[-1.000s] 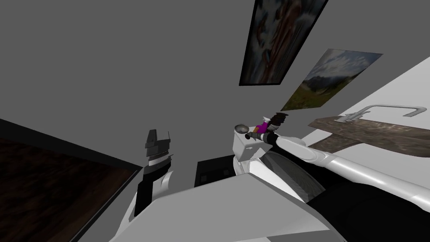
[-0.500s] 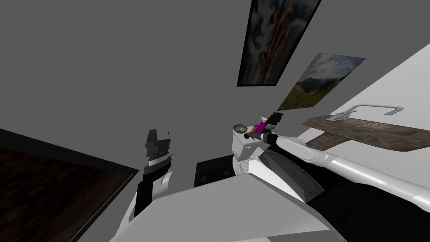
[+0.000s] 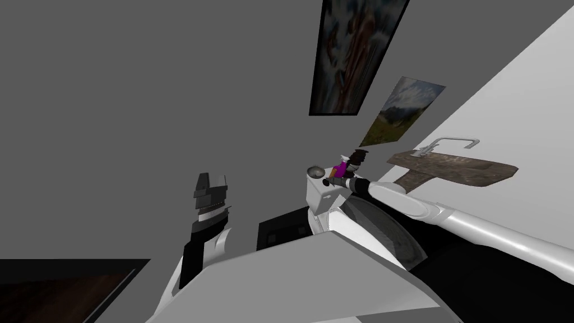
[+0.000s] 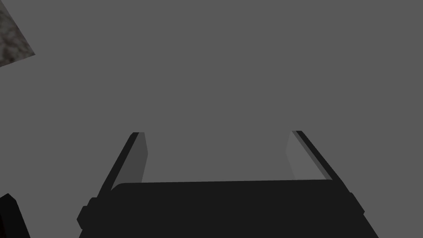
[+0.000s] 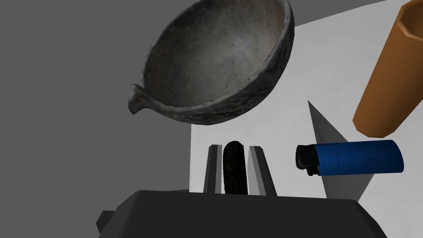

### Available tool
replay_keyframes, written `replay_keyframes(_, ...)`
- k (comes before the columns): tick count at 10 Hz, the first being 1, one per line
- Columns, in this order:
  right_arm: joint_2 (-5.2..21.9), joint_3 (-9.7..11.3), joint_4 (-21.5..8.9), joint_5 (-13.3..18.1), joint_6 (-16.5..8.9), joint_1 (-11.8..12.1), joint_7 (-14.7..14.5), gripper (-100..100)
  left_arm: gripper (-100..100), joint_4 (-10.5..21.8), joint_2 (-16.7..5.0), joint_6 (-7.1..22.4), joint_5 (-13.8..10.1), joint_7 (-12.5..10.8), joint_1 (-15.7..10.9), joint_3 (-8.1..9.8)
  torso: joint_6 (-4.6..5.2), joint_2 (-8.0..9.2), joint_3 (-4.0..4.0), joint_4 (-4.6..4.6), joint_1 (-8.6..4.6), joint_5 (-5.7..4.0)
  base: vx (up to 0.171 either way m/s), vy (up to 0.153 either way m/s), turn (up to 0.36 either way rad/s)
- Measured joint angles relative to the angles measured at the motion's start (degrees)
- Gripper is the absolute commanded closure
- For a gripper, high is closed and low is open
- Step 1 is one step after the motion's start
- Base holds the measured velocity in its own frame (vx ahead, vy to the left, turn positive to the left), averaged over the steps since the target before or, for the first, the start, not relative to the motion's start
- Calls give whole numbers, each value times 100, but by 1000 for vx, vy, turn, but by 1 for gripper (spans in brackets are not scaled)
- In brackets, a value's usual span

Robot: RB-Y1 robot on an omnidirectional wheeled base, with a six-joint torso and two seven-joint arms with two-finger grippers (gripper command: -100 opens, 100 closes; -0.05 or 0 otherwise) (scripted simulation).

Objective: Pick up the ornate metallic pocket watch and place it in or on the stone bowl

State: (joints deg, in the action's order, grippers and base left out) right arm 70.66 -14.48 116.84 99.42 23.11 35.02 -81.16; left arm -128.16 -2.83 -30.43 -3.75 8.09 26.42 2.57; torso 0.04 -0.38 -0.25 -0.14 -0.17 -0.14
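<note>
The right gripper [image 5: 234,147] has its fingers closed on the pocket watch [image 5: 233,169]. The watch is seen edge-on as a thin dark disc pinched between the two blades, and it is held above a white surface [image 5: 264,124]. Just past the fingertips stands the stone bowl [image 5: 215,66], grey and rough, with a small spout at its rim. Its hollow is open towards the gripper, and nothing lies between the watch and the bowl.

A blue lighter [image 5: 351,158] with a black head lies flat beside the fingers, apart from them. An orange cup [image 5: 392,74] is beyond it, near the bowl.

In the head view, a purple item [image 3: 340,167] sits to the right of the bowl, and a brown sink [image 3: 454,168] is further off on the wall.

The left gripper [image 4: 217,133] is held up well apart from all this, with its fingers spread wide and empty.
</note>
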Motion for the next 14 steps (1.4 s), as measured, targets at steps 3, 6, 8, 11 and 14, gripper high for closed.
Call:
replay_keyframes(3, -26, -31, -23, -95, 4, -17, 49, 100, 0, 0, 1, 0, 0, 0, -1, -1, 2, 30, 16, 4, 12, 0, -44, 31, -98)
replay_keyframes(6, -72, -34, -251, -406, 67, -188, 363, 100, 0, 0, 1, 0, 0, 0, -2, -1, 1, 57, 32, 12, 30, 5, -80, 71, -77)
replay_keyframes(8, -63, -67, -352, -557, 134, -267, 636, 100, 0, 0, 1, 0, 0, 0, -2, -1, -1, 44, 25, 10, 27, 4, -38, 48, -49)
replay_keyframes(11, -25, -115, -556, -865, 240, -391, 912, 100, 0, 0, 0, 0, 0, 0, -2, -1, -1, 33, 18, 6, 14, -1, -32, 35, -43)
replay_keyframes(14, 70, -218, -749, -1189, 385, -481, 1313, 100, 0, 0, 0, 0, 0, 0, -2, -1, -1, 23, 13, 4, 11, -4, -13, 34, -25)
